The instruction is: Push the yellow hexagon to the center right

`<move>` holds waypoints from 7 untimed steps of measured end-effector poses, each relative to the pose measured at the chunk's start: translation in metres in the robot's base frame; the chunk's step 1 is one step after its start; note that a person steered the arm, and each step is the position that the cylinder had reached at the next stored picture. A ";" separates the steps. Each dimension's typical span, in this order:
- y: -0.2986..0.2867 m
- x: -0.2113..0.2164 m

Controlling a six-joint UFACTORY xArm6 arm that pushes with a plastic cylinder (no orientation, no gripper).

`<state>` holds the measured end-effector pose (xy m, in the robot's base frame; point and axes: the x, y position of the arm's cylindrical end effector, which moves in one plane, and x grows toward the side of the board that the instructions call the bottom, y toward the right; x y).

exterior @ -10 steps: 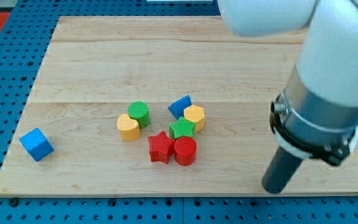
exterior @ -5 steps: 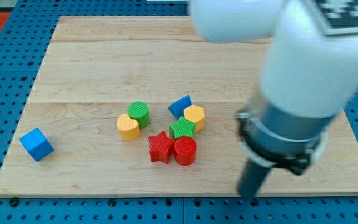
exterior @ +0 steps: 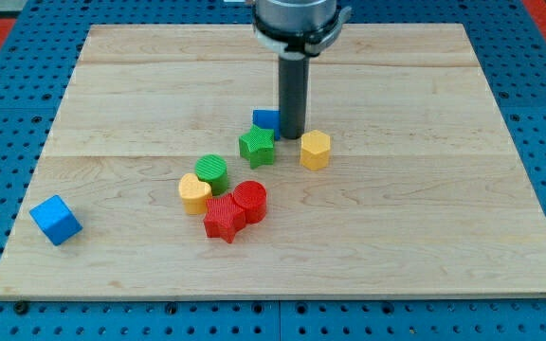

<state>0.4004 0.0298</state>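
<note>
No pincer here; my tip (exterior: 291, 135) sits just left of the yellow hexagon (exterior: 316, 150), probably light, rigid, slides easily if pushed on its left face

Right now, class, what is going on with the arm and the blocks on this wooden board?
My tip rests on the wooden board, just to the upper left of the yellow hexagon and beside a blue block and the green star. The hexagon sits near the board's middle, not yet at centre right. Lower left lie a green cylinder, yellow heart, red star and red cylinder; a blue cube sits far left.
</note>
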 end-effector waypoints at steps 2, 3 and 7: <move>-0.042 0.034; 0.004 0.075; 0.102 0.051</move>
<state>0.4513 0.1315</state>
